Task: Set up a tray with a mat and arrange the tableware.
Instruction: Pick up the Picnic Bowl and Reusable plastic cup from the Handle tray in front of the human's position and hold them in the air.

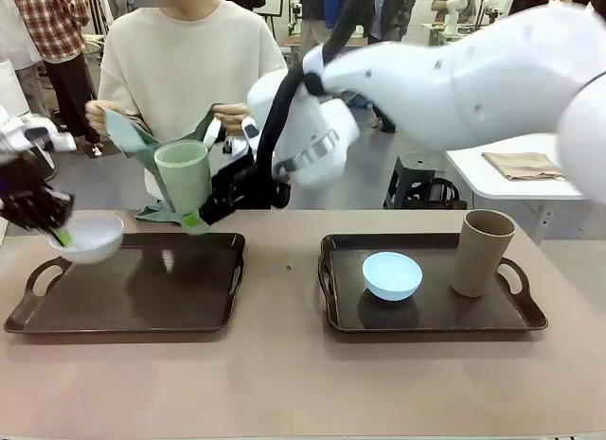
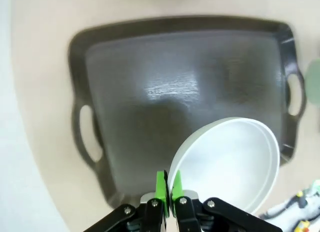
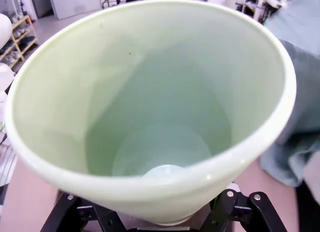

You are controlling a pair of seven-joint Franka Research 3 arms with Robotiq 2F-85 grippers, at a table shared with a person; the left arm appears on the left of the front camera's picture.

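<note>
Tableware sat on only the right one of two dark trays on the desk (image 1: 284,383). The left end effector (image 1: 62,237) had its pads (image 2: 161,184) pinched narrow on the rim of the white bowl (image 1: 90,239), which tilted above the 10 o'clock corner of the left tray (image 1: 142,293). The right end effector (image 1: 204,218), reaching across the middle, gripped the pale green cup (image 1: 183,178) near its base with jaws set wide, upright above that tray's 12 o'clock edge. On the right tray (image 1: 431,315) the light blue bowl (image 1: 392,274) sat near centre, with the tan-brown cup (image 1: 483,253) upright at its 3 o'clock. Beyond the desk, a person's hands (image 1: 230,115) held a teal mat (image 1: 128,137).
</note>
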